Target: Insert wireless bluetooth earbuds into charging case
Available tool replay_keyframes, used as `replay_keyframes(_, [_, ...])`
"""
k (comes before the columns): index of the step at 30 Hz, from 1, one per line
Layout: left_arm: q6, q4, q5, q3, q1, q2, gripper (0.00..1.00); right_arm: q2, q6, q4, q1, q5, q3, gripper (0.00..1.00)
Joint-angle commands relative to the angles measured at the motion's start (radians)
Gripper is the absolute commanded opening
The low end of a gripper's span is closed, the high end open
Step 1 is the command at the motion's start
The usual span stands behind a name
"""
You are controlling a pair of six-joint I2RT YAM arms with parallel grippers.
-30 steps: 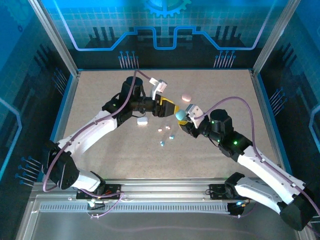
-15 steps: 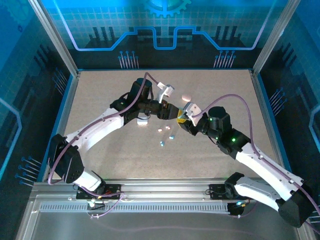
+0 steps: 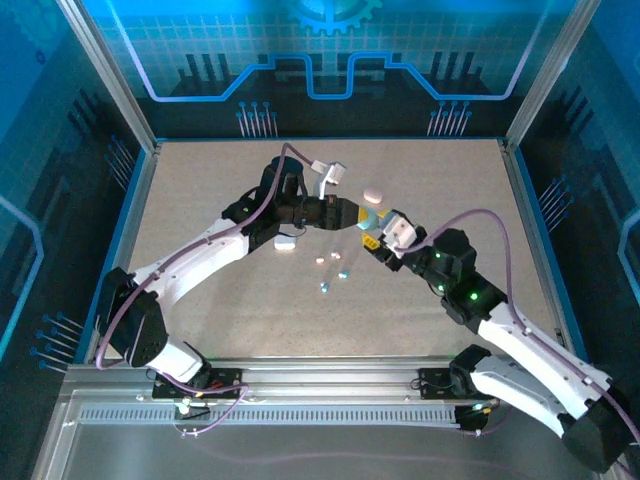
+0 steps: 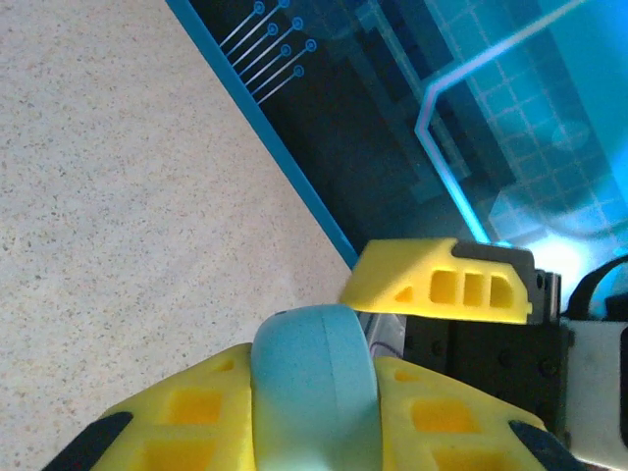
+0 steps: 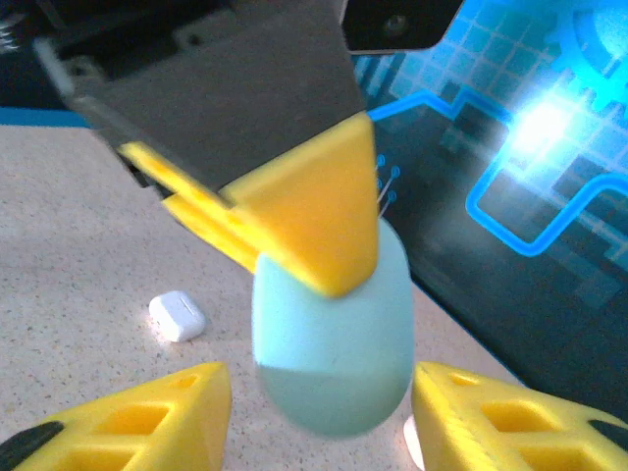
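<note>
The left jaws are clamped on the pale blue case point(image 5: 332, 334), which looks closed. The right jaws stand apart either side of it, gripping nothing. Insertion seems unstarted: earbuds point(image 3: 333, 258) lie loose on the counter point(image 3: 220, 180) below the jaws.

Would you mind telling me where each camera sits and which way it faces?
Top external: high behind the robot, looking down at the table; left arm and right arm show.
Left wrist: on the left gripper, facing past its fingers, shut on the pale blue case, toward a wall.
Right wrist: on the right gripper, open, facing that case.
Wrist views share the case.
</note>
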Motion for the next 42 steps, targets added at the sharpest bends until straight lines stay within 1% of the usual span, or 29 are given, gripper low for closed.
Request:
replay_keyframes(1, [-0.115, 0.114, -0.003, -0.007, 0.006, -0.022, 0.17, -0.03, 0.018, 0.171, -0.084, -0.152, -0.033, 0.55])
replay_keyframes(4, [-0.127, 0.119, 0.011, -0.005, 0.007, -0.022, 0.17, -0.024, 0.047, 0.192, -0.122, -0.215, -0.029, 0.56])
replay_keyframes(10, [-0.138, 0.14, 0.041, -0.002, 0.006, -0.02, 0.18, 0.027, 0.05, 0.207, -0.129, -0.258, 0.008, 0.55])
replay_keyframes(18, [-0.134, 0.162, 0.07, -0.005, 0.006, -0.023, 0.18, 0.089, 0.07, 0.256, -0.133, -0.25, 0.043, 0.54])
replay_keyframes(23, [-0.128, 0.161, 0.075, -0.006, 0.006, -0.027, 0.18, 0.106, 0.074, 0.248, -0.145, -0.243, 0.059, 0.56])
replay_keyframes(25, [-0.124, 0.162, 0.078, -0.005, 0.005, -0.027, 0.18, 0.111, 0.077, 0.237, -0.151, -0.258, 0.063, 0.56])
replay_keyframes(29, [-0.121, 0.162, 0.078, -0.004, 0.005, -0.026, 0.18, 0.114, 0.099, 0.238, -0.16, -0.276, 0.066, 0.5])
replay_keyframes(31, [-0.119, 0.162, 0.078, -0.002, 0.006, -0.026, 0.18, 0.112, 0.105, 0.229, -0.164, -0.289, 0.07, 0.45])
replay_keyframes(36, [-0.112, 0.169, 0.089, -0.002, 0.005, -0.026, 0.18, 0.116, 0.108, 0.195, -0.173, -0.291, 0.081, 0.45])
replay_keyframes(40, [-0.097, 0.175, 0.092, -0.007, 0.006, -0.031, 0.22, 0.126, 0.129, 0.152, -0.178, -0.317, 0.106, 0.42])
replay_keyframes(42, [-0.083, 0.172, 0.087, -0.01, 0.005, -0.036, 0.24, 0.134, 0.147, 0.1, -0.183, -0.344, 0.133, 0.4])
